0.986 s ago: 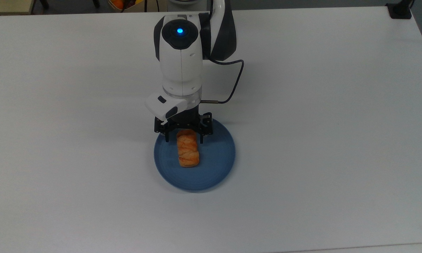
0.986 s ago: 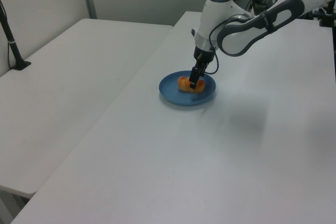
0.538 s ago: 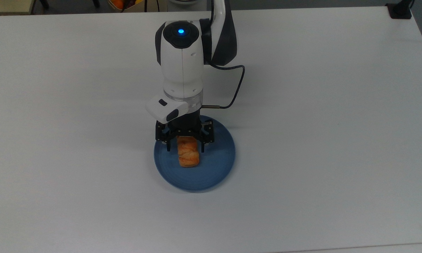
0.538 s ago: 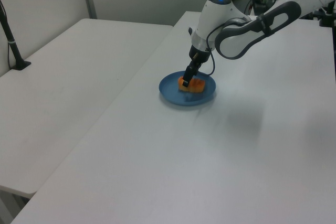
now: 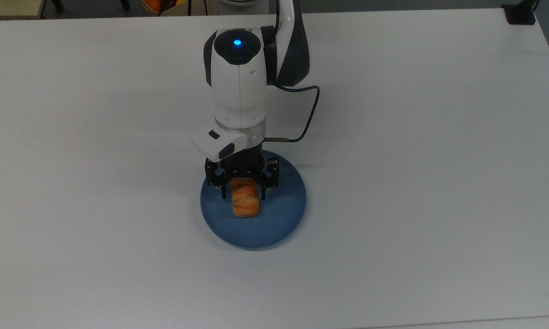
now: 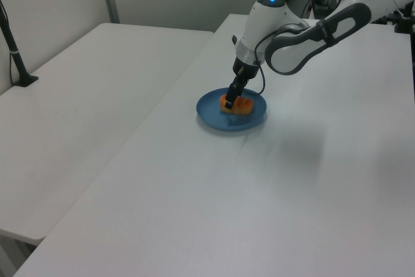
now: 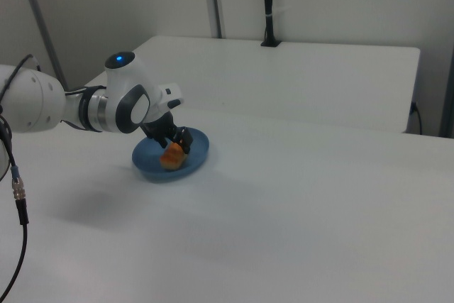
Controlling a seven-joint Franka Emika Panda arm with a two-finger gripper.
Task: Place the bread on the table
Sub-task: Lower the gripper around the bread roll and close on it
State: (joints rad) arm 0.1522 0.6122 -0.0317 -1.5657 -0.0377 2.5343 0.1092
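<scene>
Now that my gripper (image 5: 242, 195) has narrowed from wide to straddle the bread (image 5: 245, 203), which still lies on the blue plate (image 5: 283, 219), I judge it nearly ready to lift off the plate.

We can read no text, label, brand, number or sign on anything here. The white arm housing (image 5: 237, 87) carries a glowing blue dot but no lettering that we can make out, and the tabletop (image 5: 416, 137) is plain white from edge to edge.
</scene>
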